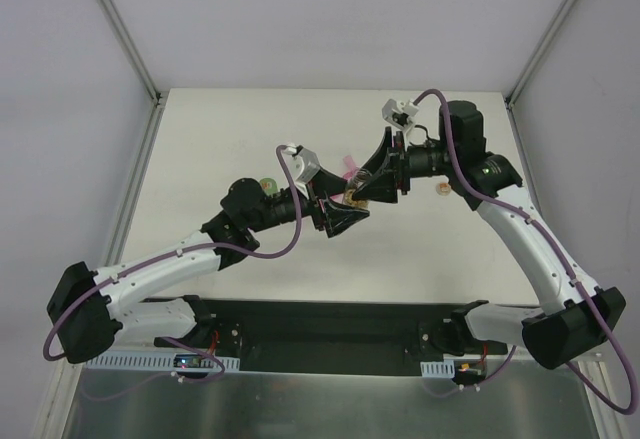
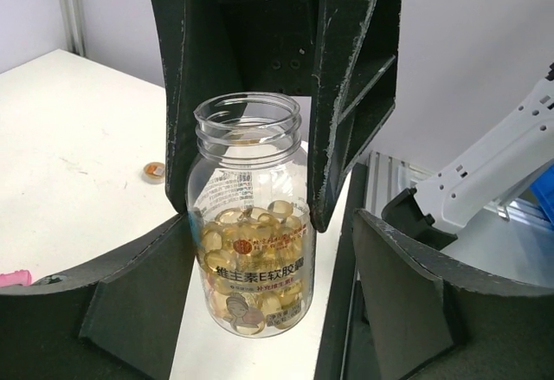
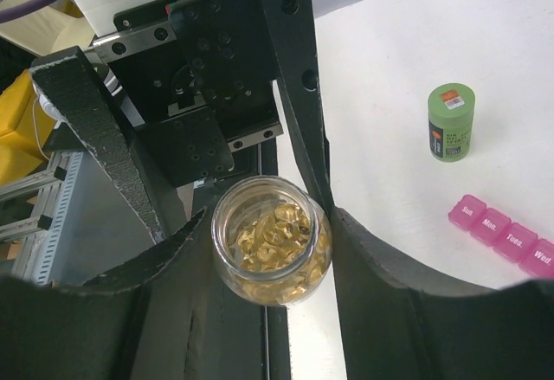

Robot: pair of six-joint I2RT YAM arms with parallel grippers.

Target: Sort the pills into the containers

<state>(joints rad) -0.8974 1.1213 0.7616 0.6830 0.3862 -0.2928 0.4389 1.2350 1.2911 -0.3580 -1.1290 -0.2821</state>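
A small clear bottle (image 2: 249, 224), uncapped and holding yellow-amber pills (image 3: 275, 240), hangs above the table between both grippers. My right gripper (image 3: 271, 224) is shut on it, one finger pressed against each side below the neck. From the left wrist view those right fingers (image 2: 355, 94) come down from above around the bottle's shoulders. My left gripper (image 2: 268, 250) stands open around the bottle's lower half, with a clear gap on its right side. In the top view the two grippers meet at mid-table (image 1: 352, 197). The pink containers (image 3: 506, 235) lie in a row on the table, lids closed.
A green bottle with a green cap (image 3: 451, 122) stands on the table to the left of the pink organizer (image 1: 350, 167). A small round cap (image 2: 154, 170) lies on the white table, to the right of the grippers in the top view. Aluminium frame posts edge the table.
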